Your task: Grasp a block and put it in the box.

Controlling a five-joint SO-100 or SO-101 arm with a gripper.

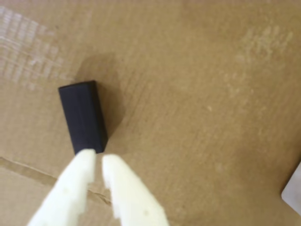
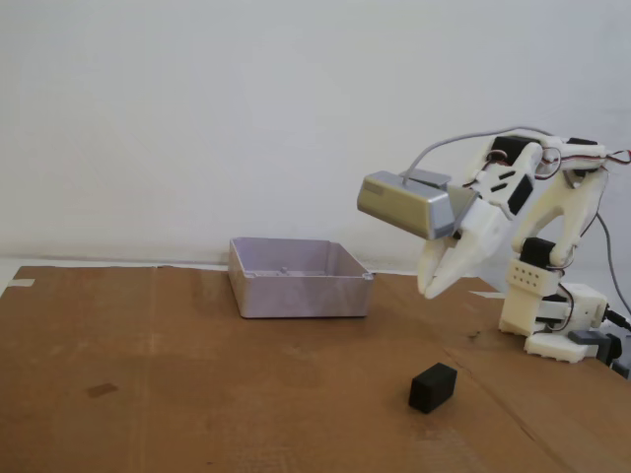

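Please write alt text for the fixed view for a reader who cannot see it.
A white robot arm's gripper hangs in the air, nearly closed and empty, above a small black block on a cardboard surface. A shallow lavender-grey box sits farther left.

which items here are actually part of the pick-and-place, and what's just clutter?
Part of the job:
- block, lying on the cardboard, not grasped
- box, behind it in the fixed view
- gripper, in the air, nearly closed, empty

Just there:
- cardboard sheet covering the table
- grey camera module on the arm
- patch of clear tape on the cardboard, wrist view
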